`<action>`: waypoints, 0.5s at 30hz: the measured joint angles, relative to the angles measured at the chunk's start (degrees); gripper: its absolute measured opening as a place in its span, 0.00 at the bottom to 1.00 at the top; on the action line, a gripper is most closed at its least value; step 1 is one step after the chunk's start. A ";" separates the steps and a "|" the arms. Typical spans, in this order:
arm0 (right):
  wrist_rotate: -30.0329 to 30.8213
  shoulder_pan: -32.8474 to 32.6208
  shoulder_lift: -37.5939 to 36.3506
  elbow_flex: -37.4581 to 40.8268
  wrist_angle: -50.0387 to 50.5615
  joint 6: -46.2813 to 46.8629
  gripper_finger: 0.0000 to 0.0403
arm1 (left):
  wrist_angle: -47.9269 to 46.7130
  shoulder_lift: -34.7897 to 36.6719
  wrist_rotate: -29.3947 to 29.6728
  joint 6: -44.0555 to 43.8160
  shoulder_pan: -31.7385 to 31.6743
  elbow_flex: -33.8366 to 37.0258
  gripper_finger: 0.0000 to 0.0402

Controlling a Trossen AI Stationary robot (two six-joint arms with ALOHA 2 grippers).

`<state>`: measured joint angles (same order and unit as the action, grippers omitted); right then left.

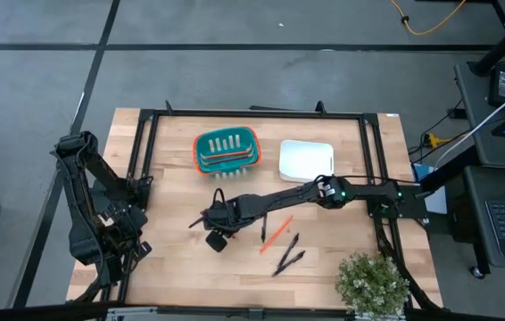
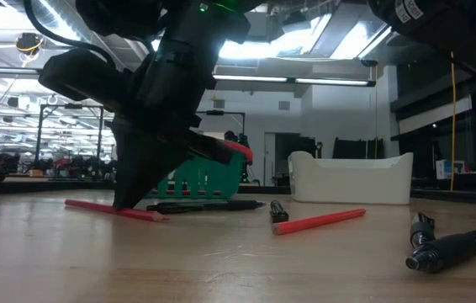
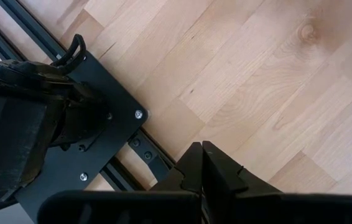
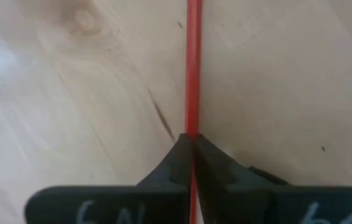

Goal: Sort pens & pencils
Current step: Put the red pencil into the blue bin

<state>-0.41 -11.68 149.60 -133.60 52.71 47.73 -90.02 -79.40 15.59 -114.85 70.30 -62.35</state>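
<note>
On the pale wooden table (image 1: 172, 267), my right gripper (image 4: 193, 149) is closed on a thin, stiff, light red-orange pencil (image 4: 193, 68), apparently near the middle, so tilting is less likely; my left gripper (image 3: 201, 163) rests closed, empty.

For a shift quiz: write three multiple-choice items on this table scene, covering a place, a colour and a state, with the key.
1. Where is the right gripper?
A. Over the white bin
B. Down at the table, in front of the teal basket
C. At the plant

2. What colour is the pencil between its fingers?
A. Red
B. Blue
C. Green

3. How is the left gripper?
A. Wide open
B. Holding a pen
C. Shut, holding nothing

Key: B, high view shows it low on the table before the basket; A, red stick in the right wrist view; C, fingers together over bare wood.
</note>
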 joint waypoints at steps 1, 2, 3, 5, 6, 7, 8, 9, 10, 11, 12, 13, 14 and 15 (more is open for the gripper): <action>-0.06 0.04 0.00 0.00 -0.02 0.00 0.03 | 0.00 0.00 0.00 0.00 0.02 0.00 0.00; -0.07 0.04 0.00 0.00 -0.09 0.00 0.03 | 0.00 0.00 0.00 0.00 0.00 0.00 0.00; -0.06 0.04 0.00 0.00 -0.19 -0.01 0.03 | 0.00 0.00 0.00 0.00 0.02 0.00 0.00; -0.36 0.04 0.00 0.00 -0.29 -0.07 0.03 | 0.00 0.00 0.00 0.00 0.00 0.00 0.00; -0.91 0.08 0.00 0.00 -0.44 -0.10 0.03 | 0.00 0.00 0.00 0.00 0.01 0.00 0.00; -1.56 0.13 0.01 0.02 -0.83 -0.12 0.04 | 0.00 0.00 0.00 0.00 0.00 0.00 0.00; -2.00 0.13 0.04 0.02 -0.98 -0.18 0.05 | 0.00 0.00 0.00 0.00 0.02 0.00 0.00; -2.51 0.11 0.04 0.02 -0.94 -0.18 0.06 | 0.00 0.00 0.00 0.00 0.02 0.00 0.00; -2.74 0.09 0.07 0.02 -0.92 -0.18 0.07 | 0.00 0.00 0.01 0.00 0.00 0.00 0.00; -2.79 0.06 0.10 0.04 -0.94 -0.18 0.09 | 0.00 0.00 0.02 0.00 0.01 0.00 0.00; -2.84 0.06 0.16 0.06 -0.90 -0.18 0.11 | 0.00 0.00 0.02 0.00 0.02 0.00 0.00; -2.82 0.06 0.17 0.07 -0.91 -0.17 0.13 | 0.00 0.00 0.02 0.00 0.02 0.00 0.00; -2.87 0.06 0.17 0.07 -0.92 -0.04 0.16 | 0.00 0.00 0.02 0.00 0.00 0.00 0.00; -2.90 0.06 0.17 0.07 -0.90 0.00 0.18 | 0.00 0.00 0.02 0.00 0.00 0.00 0.00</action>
<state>-3.31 -11.62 149.77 -133.53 51.81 47.72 -90.02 -79.40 15.62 -114.85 70.30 -62.35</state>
